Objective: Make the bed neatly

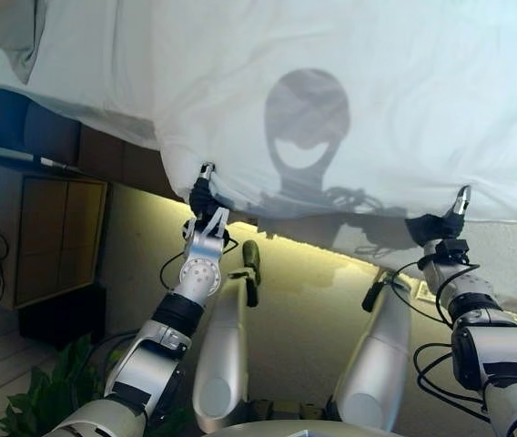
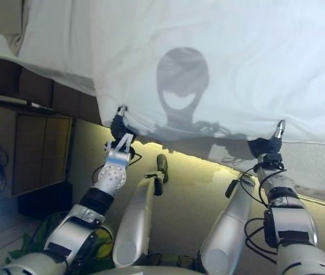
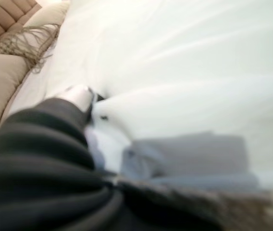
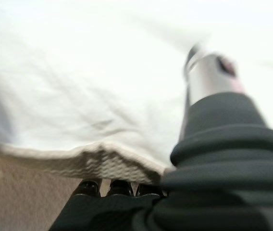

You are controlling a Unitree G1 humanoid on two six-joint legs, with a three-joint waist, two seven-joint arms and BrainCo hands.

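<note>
A white duvet (image 1: 377, 91) covers the bed and fills the upper half of both eye views, its near edge hanging over the bed's side. My left hand (image 1: 202, 202) grips that edge near its left corner, thumb (image 3: 76, 96) on top of the cloth. My right hand (image 1: 436, 226) is closing on the same edge further right; in the right wrist view its thumb (image 4: 213, 77) lies on the duvet and its dark fingertips (image 4: 119, 186) curl under the hem (image 4: 103, 159). Between the two hands the edge runs roughly straight.
A wooden cabinet (image 1: 58, 237) stands on the left beside the bed, with a green plant (image 1: 49, 391) lower left. Beige pillows (image 3: 2, 72) and a fringed cushion (image 3: 26, 41) lie at the head end by a padded headboard (image 3: 6, 14).
</note>
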